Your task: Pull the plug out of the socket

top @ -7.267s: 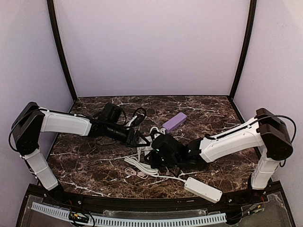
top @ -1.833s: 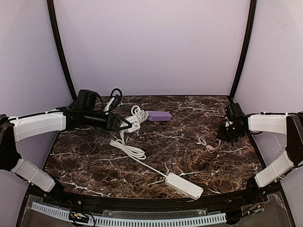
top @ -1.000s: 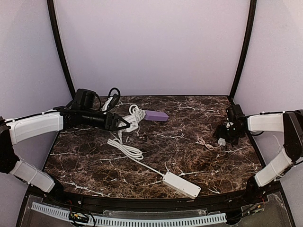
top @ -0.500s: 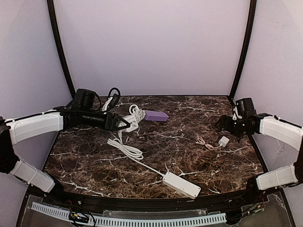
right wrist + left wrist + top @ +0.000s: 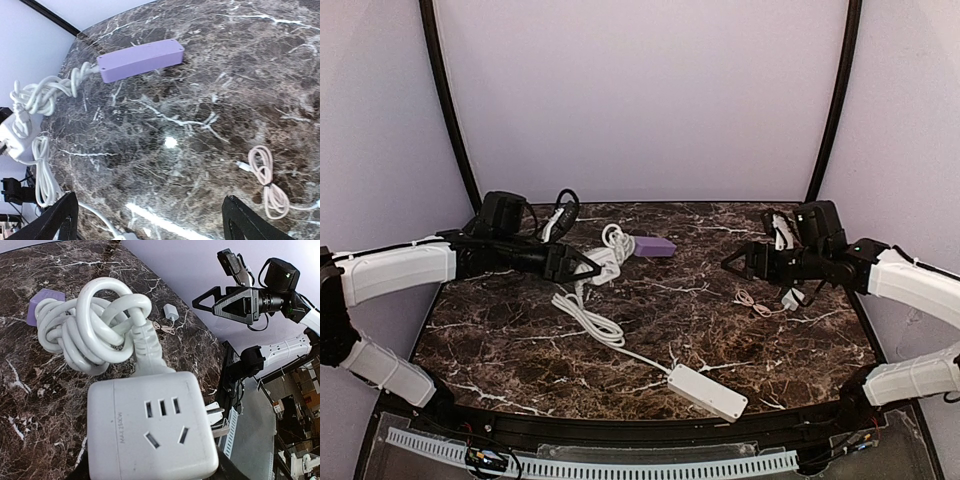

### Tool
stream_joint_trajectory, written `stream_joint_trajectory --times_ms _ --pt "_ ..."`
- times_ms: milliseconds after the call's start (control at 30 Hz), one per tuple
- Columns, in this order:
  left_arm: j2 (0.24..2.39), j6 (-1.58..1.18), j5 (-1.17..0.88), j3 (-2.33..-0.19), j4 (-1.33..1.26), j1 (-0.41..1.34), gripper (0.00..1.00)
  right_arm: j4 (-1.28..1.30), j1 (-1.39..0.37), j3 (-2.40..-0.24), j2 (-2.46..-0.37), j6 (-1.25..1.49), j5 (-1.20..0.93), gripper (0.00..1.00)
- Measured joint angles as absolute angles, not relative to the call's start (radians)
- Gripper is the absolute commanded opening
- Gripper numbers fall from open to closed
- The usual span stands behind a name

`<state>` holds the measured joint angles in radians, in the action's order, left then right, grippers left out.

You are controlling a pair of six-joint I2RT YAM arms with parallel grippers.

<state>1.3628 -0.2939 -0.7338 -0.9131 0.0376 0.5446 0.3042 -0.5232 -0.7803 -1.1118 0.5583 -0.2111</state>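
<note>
Left of centre in the overhead view, the left hand (image 5: 582, 262) is clamped on the socket (image 5: 152, 426), holding the cube up over the bench (image 5: 700, 330). The plug (image 5: 574, 285) is tucked at the cube's lower side, where the thick cord (image 5: 588, 318) climbs from the long power strip (image 5: 705, 391) at lower centre. How deep it sits I cannot tell. At the right of the frame the right hand (image 5: 732, 263) hangs spread wide and empty, well apart from the plug.

My worry is the approach. The strip's own looped cord bundle (image 5: 70, 340) is just below the plug, so the 2 fingers could close on cord rather than the plug head. A pull on cord would likely drag the strip toward the bench's near edge, or twist the cube in the left hand's grip. The pink cable (image 5: 752, 300) by the right arm could also snag.
</note>
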Motion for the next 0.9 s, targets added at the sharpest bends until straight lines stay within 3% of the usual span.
stream_joint_trajectory --times_ms 433,900 --pt "1.367 -0.224 -0.688 -0.913 0.059 0.664 0.01 0.178 -0.806 -0.95 -1.343 0.809 -0.154 0.82" --pt "1.39 -0.196 -0.66 -0.913 0.062 0.69 0.01 0.104 -0.908 -1.104 -1.525 0.849 -0.143 0.67"
